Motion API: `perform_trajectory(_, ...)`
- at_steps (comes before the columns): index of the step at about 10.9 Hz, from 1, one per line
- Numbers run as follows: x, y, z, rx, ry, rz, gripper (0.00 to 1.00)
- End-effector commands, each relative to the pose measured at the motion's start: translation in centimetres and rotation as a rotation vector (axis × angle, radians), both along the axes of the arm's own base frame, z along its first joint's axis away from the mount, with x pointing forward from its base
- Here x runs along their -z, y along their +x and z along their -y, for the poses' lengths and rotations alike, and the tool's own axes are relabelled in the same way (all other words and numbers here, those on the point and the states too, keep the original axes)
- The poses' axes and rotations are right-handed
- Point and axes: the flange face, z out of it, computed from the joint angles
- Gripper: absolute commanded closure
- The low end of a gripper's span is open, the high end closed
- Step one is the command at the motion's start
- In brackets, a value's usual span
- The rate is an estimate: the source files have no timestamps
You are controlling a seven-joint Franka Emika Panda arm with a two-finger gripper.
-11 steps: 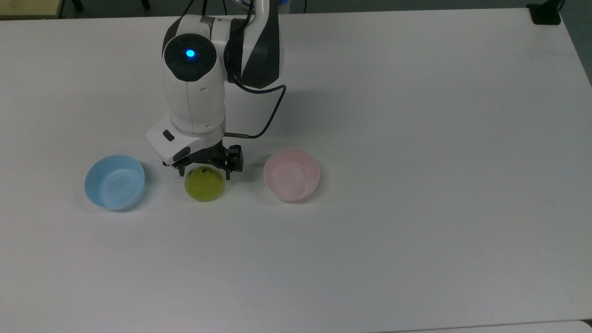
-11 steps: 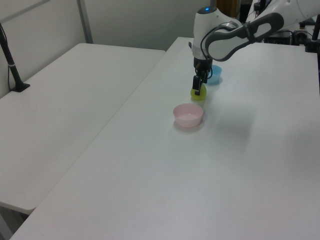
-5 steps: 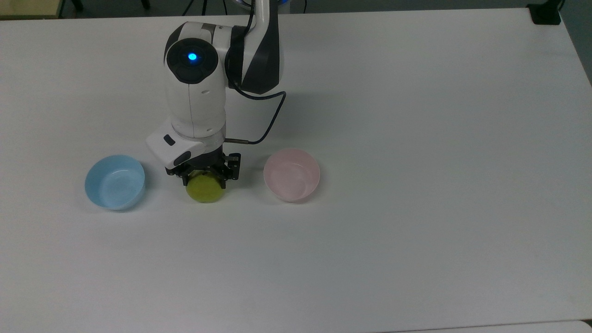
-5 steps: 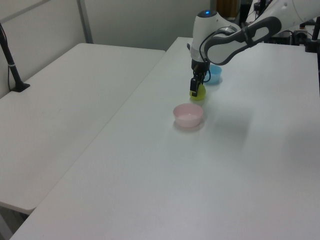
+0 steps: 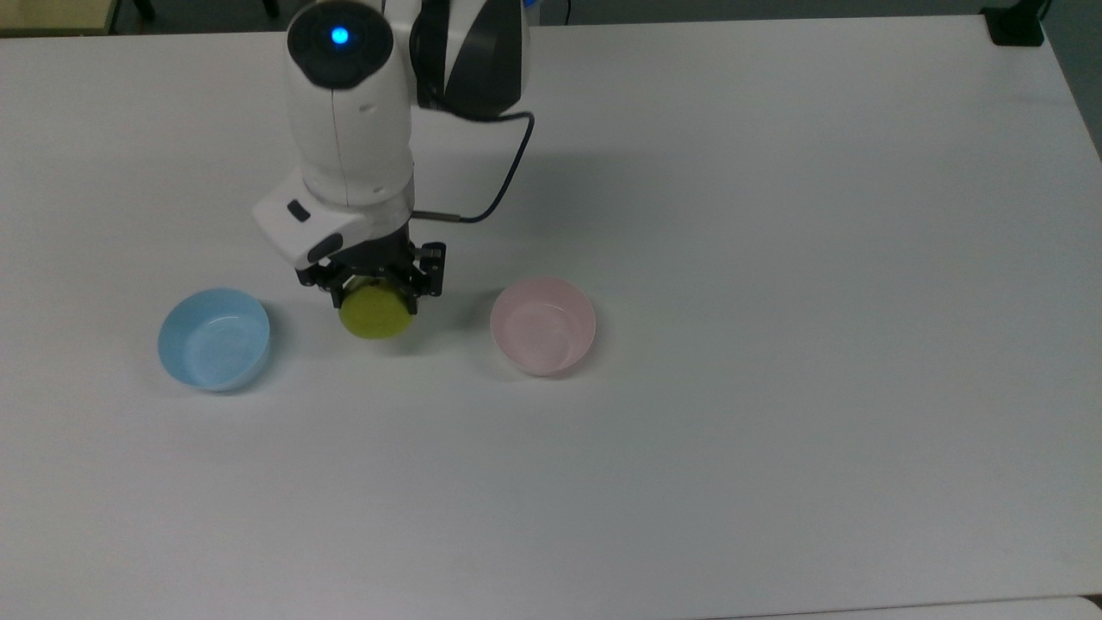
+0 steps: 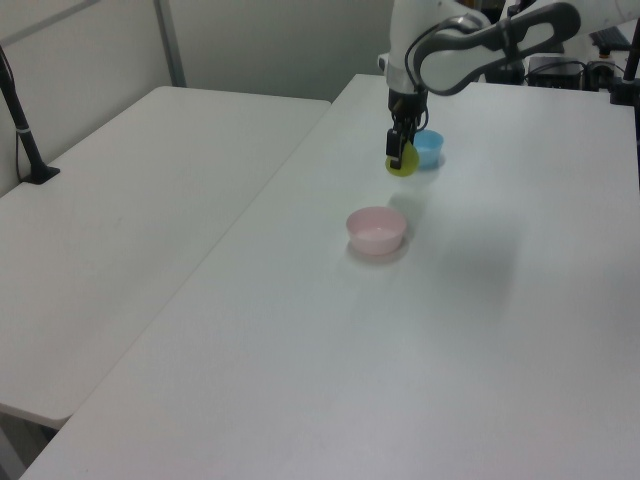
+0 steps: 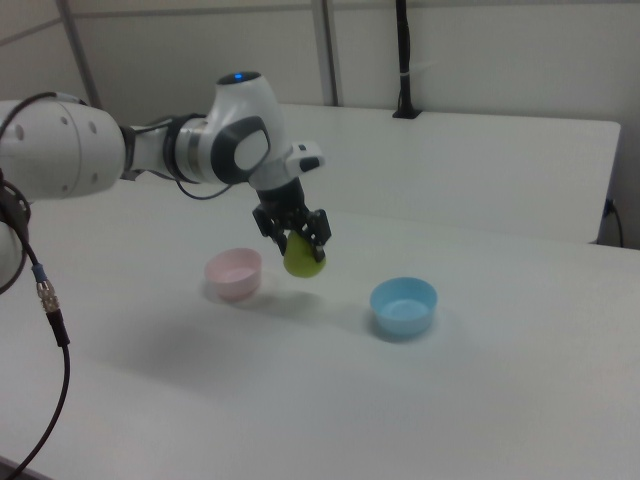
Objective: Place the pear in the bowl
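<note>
We see our pincer [image 5: 376, 291] clamped on the pear [image 5: 375, 313], holding it clear above the white surface [image 5: 775, 344]. The pink bowl [image 5: 543, 325] sits nearby, toward the top view's right; the blue bowl [image 5: 213, 338] lies opposite.

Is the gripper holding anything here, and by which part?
Yes: the gripper is shut on the pear, pinched at its upper part and lifted clear of the table.
</note>
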Motion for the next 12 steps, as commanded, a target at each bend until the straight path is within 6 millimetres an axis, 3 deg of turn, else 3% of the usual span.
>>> perform_trajectory(1, -2.4, -0.9, -5.3, 0.007, 0.013, 0.015, 0.58)
perform_trajectory(3, -2.0, -1.1, -9.8, -0.004, 0.018, 0.016, 0.58)
perform_trajectory(5, -1.3, -1.3, -12.4, -0.009, 0.019, 0.012, 0.57)
perform_trajectory(8, 0.1, -1.3, -13.8, -0.029, 0.016, -0.005, 0.57)
perform_trajectory(10, 2.5, -1.4, -16.2, -0.065, 0.004, -0.032, 0.56)
perform_trajectory(12, 3.1, -1.4, -16.6, -0.070, 0.004, -0.040, 0.54)
